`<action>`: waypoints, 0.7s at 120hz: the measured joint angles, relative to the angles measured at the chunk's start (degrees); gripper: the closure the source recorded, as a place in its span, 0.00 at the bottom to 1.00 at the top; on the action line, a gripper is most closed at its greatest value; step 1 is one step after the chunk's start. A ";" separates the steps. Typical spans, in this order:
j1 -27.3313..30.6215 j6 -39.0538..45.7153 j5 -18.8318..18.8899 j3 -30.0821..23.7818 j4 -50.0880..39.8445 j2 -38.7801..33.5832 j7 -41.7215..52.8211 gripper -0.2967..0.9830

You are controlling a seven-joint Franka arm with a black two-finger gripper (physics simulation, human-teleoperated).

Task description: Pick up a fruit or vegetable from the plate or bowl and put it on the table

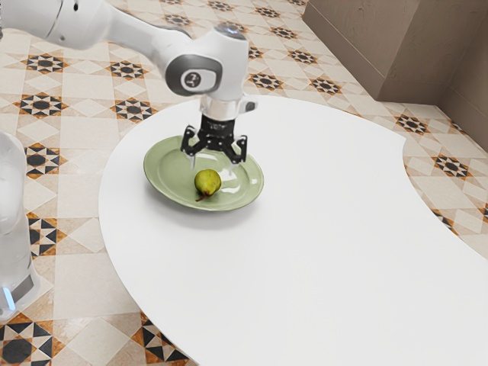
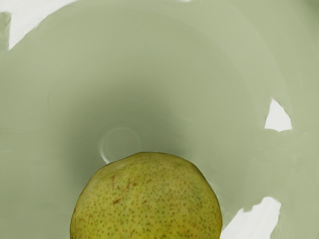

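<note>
As our black two-finger gripper [image 1: 214,156] hangs over the glossy, round green plate [image 1: 162,186], we hold its fingers well apart. The plump yellow-green pear [image 1: 207,181] rests on the plate, toward its near side and below our gripper, its dark stem [image 1: 200,199] pointing nearward. Beneath the plate we see the smooth white curved table [image 1: 305,252], at its far part, toward the exterior view's left.

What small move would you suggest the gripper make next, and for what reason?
I would probably lower the open gripper toward the pear, so its fingers could straddle the fruit. The exterior view shows the fingers apart above the plate, nothing gripped between them, and the pear resting on the plate below.
</note>
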 joint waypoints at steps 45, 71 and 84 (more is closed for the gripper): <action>0.07 2.46 -3.78 0.03 -0.13 2.00 2.06 0.23; 0.12 2.94 -4.80 0.04 -1.85 0.69 2.67 0.23; 0.21 3.04 -5.10 0.11 -2.90 -0.26 2.77 0.23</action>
